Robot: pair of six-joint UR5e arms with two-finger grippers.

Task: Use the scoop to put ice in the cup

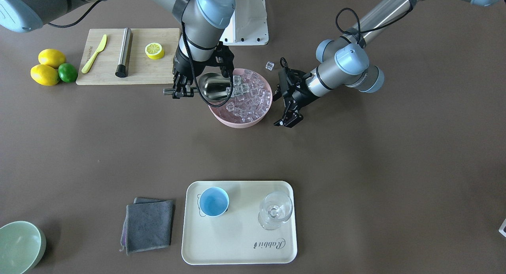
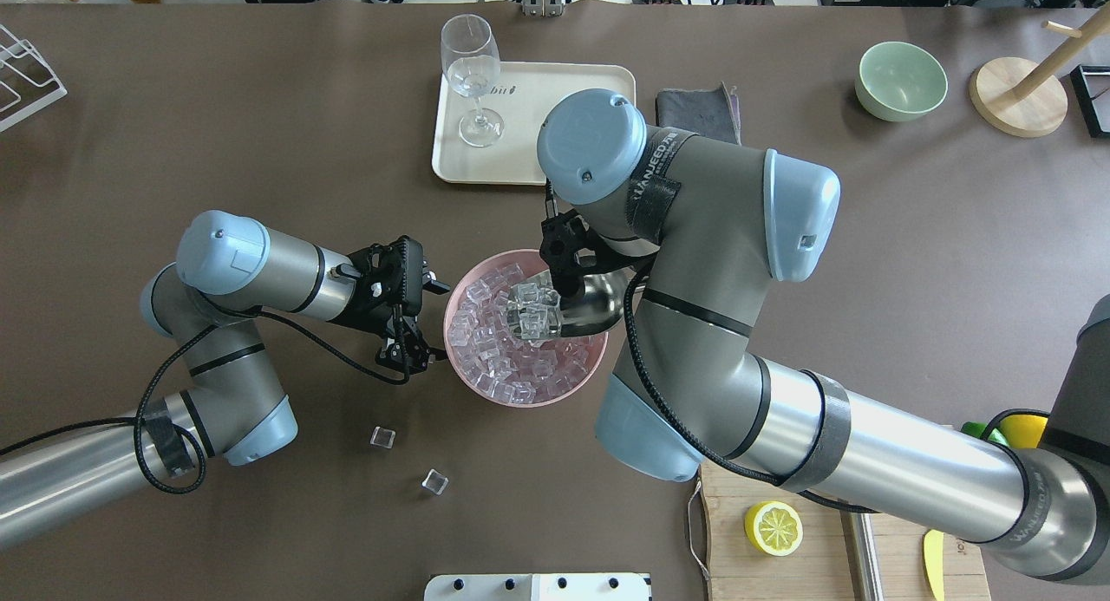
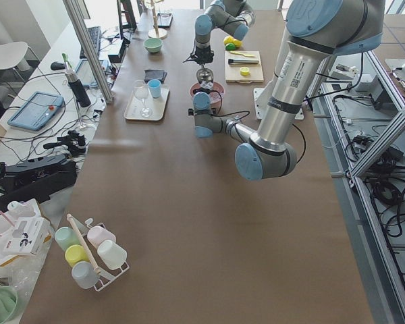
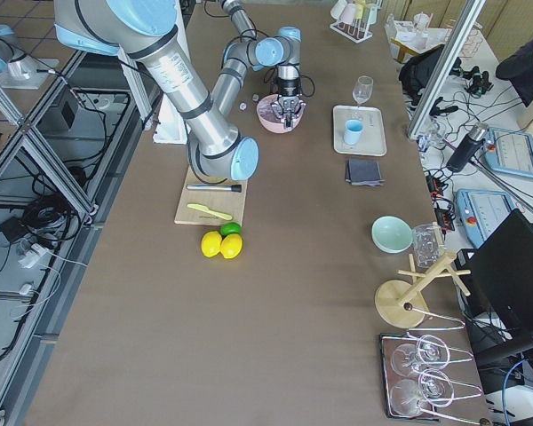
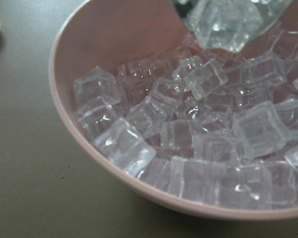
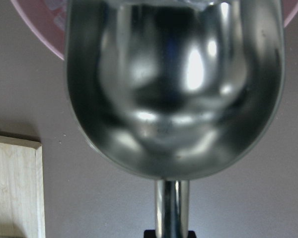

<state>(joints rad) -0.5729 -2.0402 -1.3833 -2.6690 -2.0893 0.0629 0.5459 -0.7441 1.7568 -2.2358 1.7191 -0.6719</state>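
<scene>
Ice [image 1: 250, 98]: heaped in pink bowl [image 1: 237, 123], below scoop's mouth; a few cubes sat on its lip, rest of pile lay ahead of & under it.
Scoop [image 1: 215, 86]: steel, mouth raised above pile w/ some cubes in it, handle stuck out behind over bowl rim; right wrist view showed its inside mostly bare, so load was small.
Right gripper [image 1: 182, 91]: clamped on scoop's handle, near the end.
Left gripper [image 2: 434, 320]: jaws spread wide, nothing btwn them, just beside bowl rim on side opposite the handle; contact w/ rim couldn't be told.
Cup [image 1: 213, 201]: empty, upright on cream tray [image 1: 237, 250], well apart from scoop, off to its side; wine glass [image 1: 275, 210] stood near it on same tray.
Stray cubes [image 2: 382, 437]: two on table, past bowl, beyond scoop's tip.
Step, as judged: lifting the loaded scoop out of bowl; nothing in cup yet.
Doing it well: handle should dip so cubes slid to the back before any move to cup. Lift slow, keep level, since cubes perched at lip would prob. drop. Left gripper looked placed to brace bowl.
</scene>
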